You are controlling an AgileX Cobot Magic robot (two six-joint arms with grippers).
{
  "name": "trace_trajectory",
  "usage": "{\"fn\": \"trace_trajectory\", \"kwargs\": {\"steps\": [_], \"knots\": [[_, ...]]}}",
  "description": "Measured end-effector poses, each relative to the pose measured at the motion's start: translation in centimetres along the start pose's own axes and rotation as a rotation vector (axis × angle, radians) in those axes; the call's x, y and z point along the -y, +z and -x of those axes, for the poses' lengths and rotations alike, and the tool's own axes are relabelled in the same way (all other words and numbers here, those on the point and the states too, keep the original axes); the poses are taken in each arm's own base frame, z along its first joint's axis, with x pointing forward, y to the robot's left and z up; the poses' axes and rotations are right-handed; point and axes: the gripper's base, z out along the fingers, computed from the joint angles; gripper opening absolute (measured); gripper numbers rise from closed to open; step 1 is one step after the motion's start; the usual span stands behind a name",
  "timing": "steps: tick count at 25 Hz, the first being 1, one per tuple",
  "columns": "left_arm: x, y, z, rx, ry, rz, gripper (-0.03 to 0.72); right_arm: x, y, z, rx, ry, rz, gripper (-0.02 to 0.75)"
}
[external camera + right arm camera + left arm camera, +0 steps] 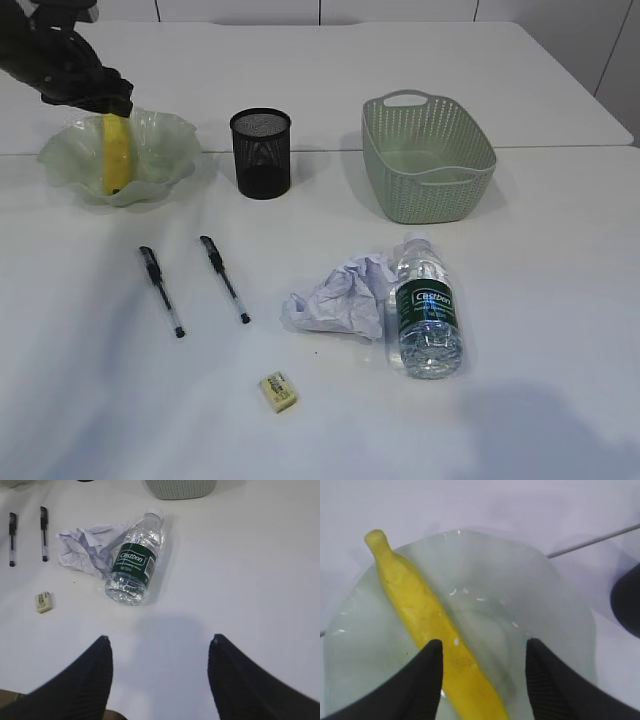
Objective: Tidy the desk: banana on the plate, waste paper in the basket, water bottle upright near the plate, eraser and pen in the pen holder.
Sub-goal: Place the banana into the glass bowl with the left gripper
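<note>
The yellow banana (430, 625) lies in the translucent pale-green wavy-rimmed glass plate (555, 625), directly below the left gripper (482, 680), whose black ridged fingers (547, 680) stand apart with the fruit passing just beside the left-hand one; whether that finger touches the banana cannot be determined. The banana is long, smooth and stem-end away from the gripper. The right gripper (160, 680) hangs open above bare white table (260, 580), near the clear plastic water bottle with green label (134, 562), which lies on its side touching the crumpled white paper (87, 547). Count: two black pens (160, 290), one small yellow eraser (278, 391), one black mesh pen holder (261, 153), one grey-green woven basket (428, 160).
</note>
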Motion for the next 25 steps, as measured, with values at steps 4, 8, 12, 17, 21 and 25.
{"fn": "trace_trajectory", "kwargs": {"steps": [4,8,12,17,21,25], "knots": [[0.8,-2.5,0.2,-0.104,-0.006,-0.064,0.384,0.0,0.0,0.0,0.0,0.0,0.0,0.448],[1.7,-3.5,-1.1,-0.287,-0.035,-0.148,0.384,0.0,0.0,-0.1,-0.006,0.0,-0.001,0.448],[2.2,-4.0,-2.2,-0.421,-0.037,-0.205,0.384,-0.1,0.0,-0.1,-0.013,0.01,0.007,0.448],[2.8,-4.5,-2.6,-0.483,-0.087,-0.259,0.384,-0.3,-0.2,0.0,-0.013,0.046,0.025,0.448],[3.6,-5.6,-1.6,-0.433,-0.155,-0.323,0.384,-0.3,-0.2,0.0,-0.018,0.045,0.025,0.448],[4.3,-8.2,0.0,-0.358,-0.181,-0.366,0.377,-0.2,-0.2,0.0,-0.012,0.045,0.023,0.448]]}}
